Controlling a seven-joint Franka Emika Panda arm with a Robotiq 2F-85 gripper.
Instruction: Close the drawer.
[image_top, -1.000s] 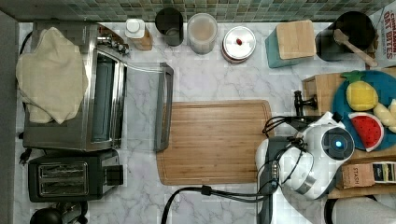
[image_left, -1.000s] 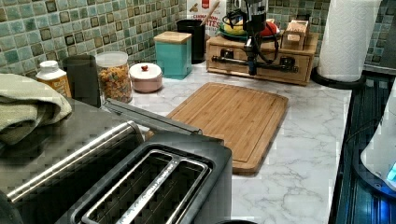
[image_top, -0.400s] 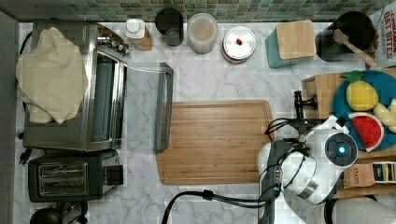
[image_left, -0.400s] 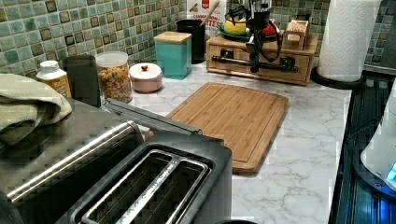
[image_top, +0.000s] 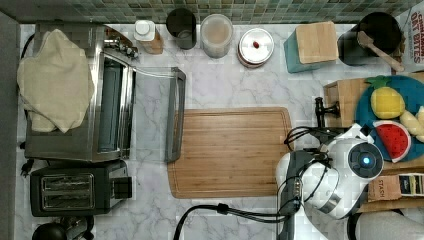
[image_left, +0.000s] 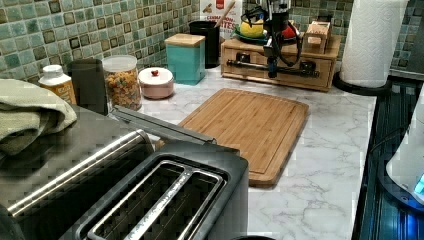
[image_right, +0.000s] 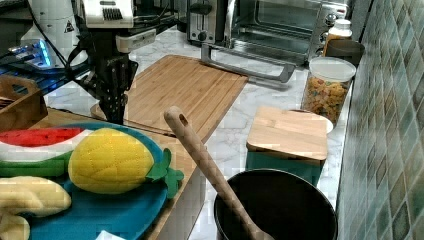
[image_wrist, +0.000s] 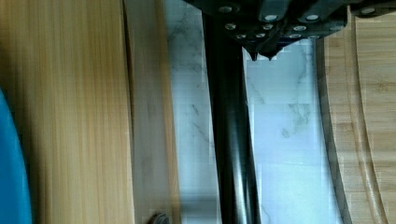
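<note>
Bamboo is what you're pushing: the drawer (image_left: 278, 66), light brown with a black bar handle (image_wrist: 231, 135), sits in its wooden box at about 2 o'clock from the cutting board (image_top: 231, 150) in the top view. Your gripper (image_left: 271, 67) hangs right at that handle, fingertips together. The handle's long axis runs across the drawer front, which looks nearly flush.

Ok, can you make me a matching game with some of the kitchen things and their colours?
Things:
1. cutting board
2. toy pineapple
3. plate
4. toaster

Colours:
A. yellow
B. black
C. light brown wood
D. blue

Pairs: 1-C, 2-A, 3-D, 4-B
</note>
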